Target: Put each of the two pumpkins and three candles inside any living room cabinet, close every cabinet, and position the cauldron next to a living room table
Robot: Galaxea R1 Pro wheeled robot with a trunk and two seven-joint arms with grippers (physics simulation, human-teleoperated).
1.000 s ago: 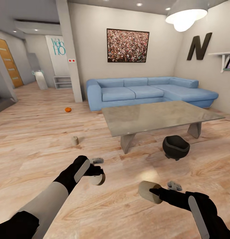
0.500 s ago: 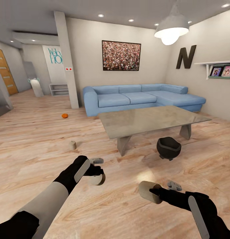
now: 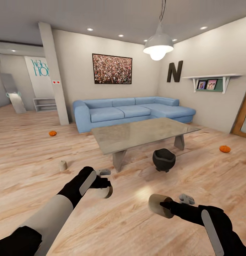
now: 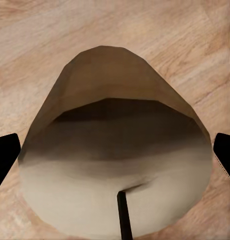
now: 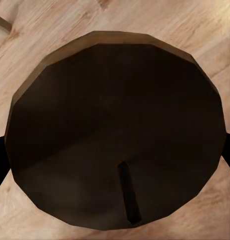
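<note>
My left pincer (image 3: 101,182) is closed around a cream candle (image 3: 104,192), held low over the wooden floor (image 3: 37,167); in the left wrist view that candle (image 4: 115,150) fills the space between the two dark fingers, its wick showing as a thin dark line. My right pincer (image 3: 177,202) grips a second candle (image 3: 159,206) the same way, its flat end turned toward my right wrist camera, and in the right wrist view this candle (image 5: 115,130) appears as a dark round face with a short wick. Further out on the floor, to my left, a third candle (image 3: 62,165) stands upright by itself. Ahead sits the low worktop (image 3: 144,131) with a pale glossy top and grey angled legs, and the black cauldron (image 3: 164,160) rests on the floor just beside its near edge. One orange pumpkin (image 3: 52,133) lies on the floor far to the left, near a white pillar (image 3: 53,74); the other pumpkin (image 3: 225,149) lies far to the right. Behind the worktop stands a blue corner sofa (image 3: 130,112) against the wall.
</note>
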